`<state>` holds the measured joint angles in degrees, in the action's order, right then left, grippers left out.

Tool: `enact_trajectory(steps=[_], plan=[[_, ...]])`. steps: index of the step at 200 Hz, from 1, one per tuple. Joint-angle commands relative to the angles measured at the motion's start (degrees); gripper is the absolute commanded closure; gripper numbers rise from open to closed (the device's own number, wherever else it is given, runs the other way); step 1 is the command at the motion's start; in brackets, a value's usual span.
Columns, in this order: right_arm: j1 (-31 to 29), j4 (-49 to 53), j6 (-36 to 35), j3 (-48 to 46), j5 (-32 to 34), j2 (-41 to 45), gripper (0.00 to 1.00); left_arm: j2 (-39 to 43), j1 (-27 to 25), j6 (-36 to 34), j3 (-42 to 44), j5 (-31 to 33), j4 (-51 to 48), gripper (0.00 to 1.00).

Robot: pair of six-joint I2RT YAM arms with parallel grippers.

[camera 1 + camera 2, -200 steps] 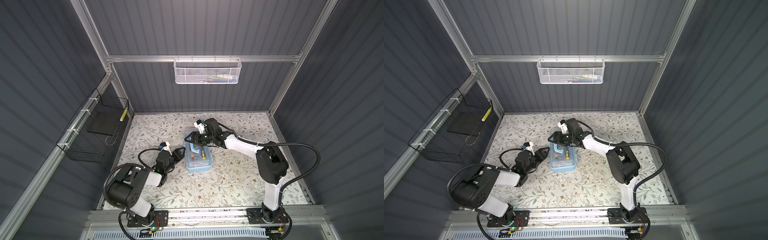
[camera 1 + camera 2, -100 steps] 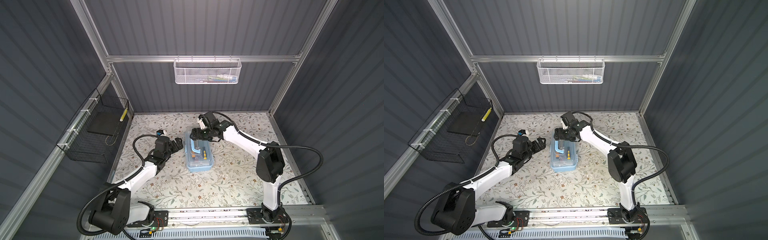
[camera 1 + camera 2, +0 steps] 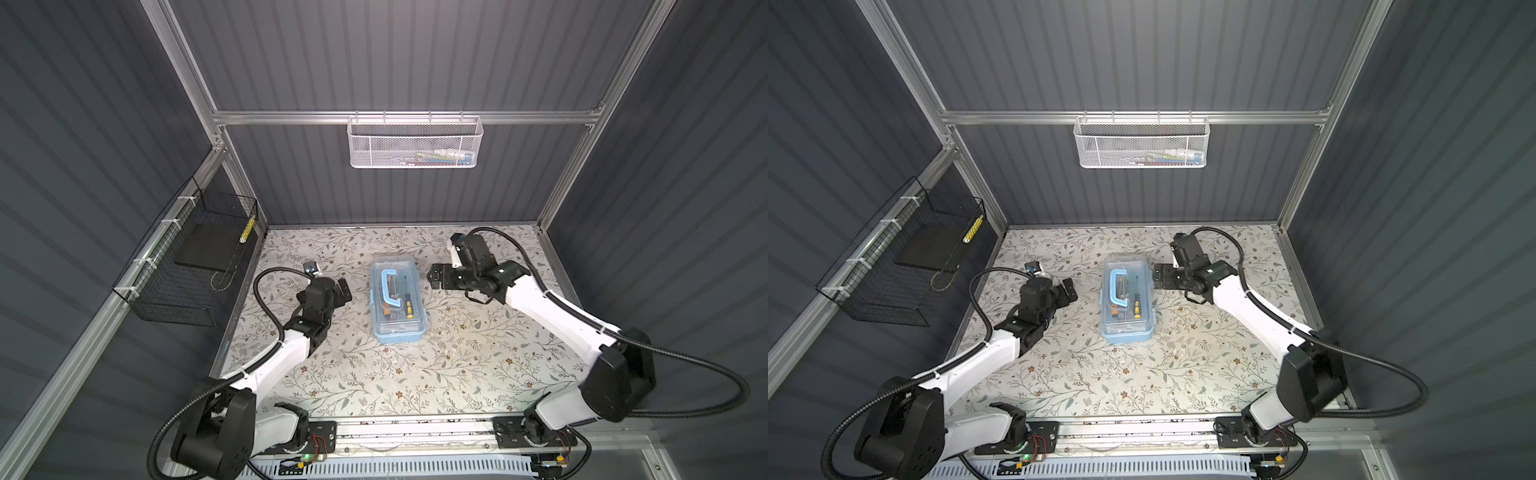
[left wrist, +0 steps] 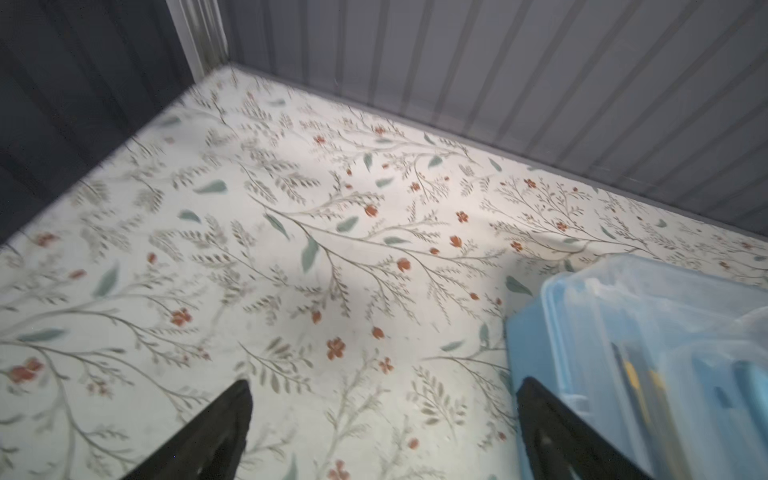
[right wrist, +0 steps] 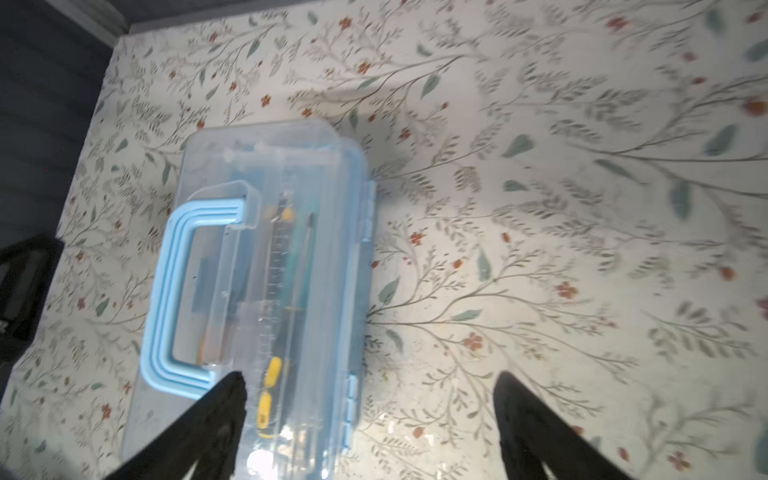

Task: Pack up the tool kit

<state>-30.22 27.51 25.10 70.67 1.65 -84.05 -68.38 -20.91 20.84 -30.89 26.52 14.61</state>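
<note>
The tool kit, a light-blue box with a clear lid lying shut, sits mid-table in both top views. Its blue C-shaped handle lies flat on the lid. Yellow-black tools show through the lid. My left gripper hovers open just left of the box, holding nothing. My right gripper stands open just right of the box's far half, also with nothing in it.
A white mesh basket with small items hangs on the back wall. A black wire basket holding a yellow-black item hangs on the left wall. Corrugated walls close in the floral table on three sides.
Both arms have drawn back from the box, the left one to the left, the right one to the right. Both grippers have opened wider. The box has stayed put.
</note>
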Motion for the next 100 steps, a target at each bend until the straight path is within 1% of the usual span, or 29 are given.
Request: enact_trajectory(steps=[1,11,20,32,43,51,63,72,79,84,92,100], plan=[[0.2,-2.1,-3.2,-3.0,7.4,1.2,0.06,3.1,0.3,-12.5,9.0,12.3,15.3,0.0],[0.2,-2.8,-4.0,-4.9,11.5,2.8,0.05,4.3,0.5,-15.1,11.9,15.0,18.7,0.0],[0.5,-4.8,-4.9,-7.7,13.9,4.8,0.04,4.7,0.8,-17.6,12.9,16.9,19.3,0.0],[0.9,-11.7,-6.8,-13.1,15.6,8.2,0.03,4.4,2.0,-19.4,13.2,18.0,18.9,0.0],[1.1,-19.4,-9.8,-19.2,17.0,11.3,0.03,2.4,4.2,-20.1,14.8,16.1,23.9,0.0],[1.3,-24.7,-12.3,-23.1,18.2,13.0,0.02,-0.5,6.5,-18.9,15.2,14.0,27.9,0.0],[1.6,-30.7,-16.0,-27.7,20.2,14.0,0.01,-7.9,9.5,-18.5,14.4,10.6,33.3,0.0],[2.1,-33.3,-17.9,-29.8,21.3,14.0,0.01,-14.7,10.5,-18.6,13.5,10.9,38.3,0.0],[2.7,-35.4,-19.3,-31.6,22.4,13.8,0.01,-18.3,10.9,-20.7,12.9,11.3,44.2,0.0],[3.2,-36.4,-20.2,-32.7,23.0,13.7,0.01,-18.9,11.0,-20.2,12.2,9.0,44.0,0.0],[4.2,-38.2,-21.2,-34.5,24.0,13.6,0.01,-19.3,12.9,-17.0,11.0,4.4,40.2,0.0],[5.7,-39.9,-21.6,-36.2,26.1,13.8,0.01,-22.3,14.6,-16.4,10.5,1.5,41.7,0.0]])
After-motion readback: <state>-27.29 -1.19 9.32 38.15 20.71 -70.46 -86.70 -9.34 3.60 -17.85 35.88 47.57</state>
